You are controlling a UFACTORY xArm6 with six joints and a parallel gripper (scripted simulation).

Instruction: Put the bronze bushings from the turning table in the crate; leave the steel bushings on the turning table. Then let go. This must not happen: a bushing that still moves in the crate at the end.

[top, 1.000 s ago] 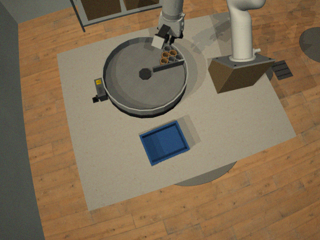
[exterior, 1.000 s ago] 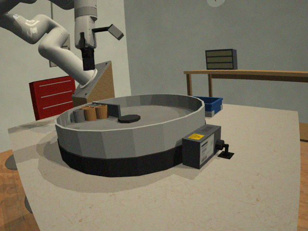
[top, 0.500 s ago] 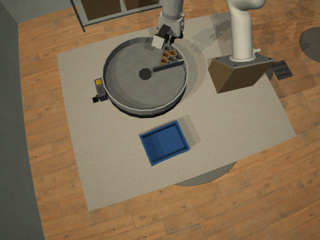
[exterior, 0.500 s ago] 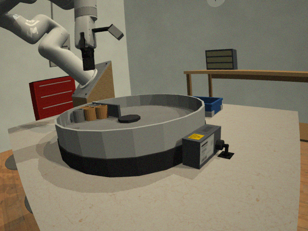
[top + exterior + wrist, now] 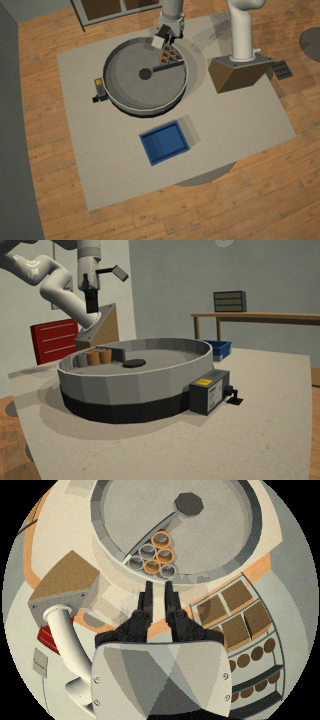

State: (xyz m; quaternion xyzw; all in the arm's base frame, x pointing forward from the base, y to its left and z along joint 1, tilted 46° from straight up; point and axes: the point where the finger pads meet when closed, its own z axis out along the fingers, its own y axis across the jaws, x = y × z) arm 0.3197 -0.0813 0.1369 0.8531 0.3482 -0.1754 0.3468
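Note:
The turning table (image 5: 129, 87) (image 5: 124, 387) (image 5: 220, 535) holds three bronze and three steel bushings, all upright in a tight cluster between its divider and rim. One bronze bushing (image 5: 164, 61) (image 5: 105, 356) (image 5: 169, 539) is nearest the hub; another bronze one stands beside it, and the third is by the rim. One steel bushing (image 5: 167, 48) (image 5: 82, 360) stands at the gripper's side of the cluster; the other two are by the divider. My gripper (image 5: 171, 42) (image 5: 92, 312) (image 5: 158, 589) is open by a narrow gap, empty, above and near the rim beside the cluster. The blue crate (image 5: 170, 139) (image 5: 221, 351) is empty.
The low divider (image 5: 168, 66) (image 5: 116, 353) runs from the hub (image 5: 145, 73) (image 5: 134, 363) to the raised rim. A drive box (image 5: 100, 89) (image 5: 209, 392) sits outside the rim. The arm's wedge-shaped base (image 5: 240, 74) stands to the right in the top view.

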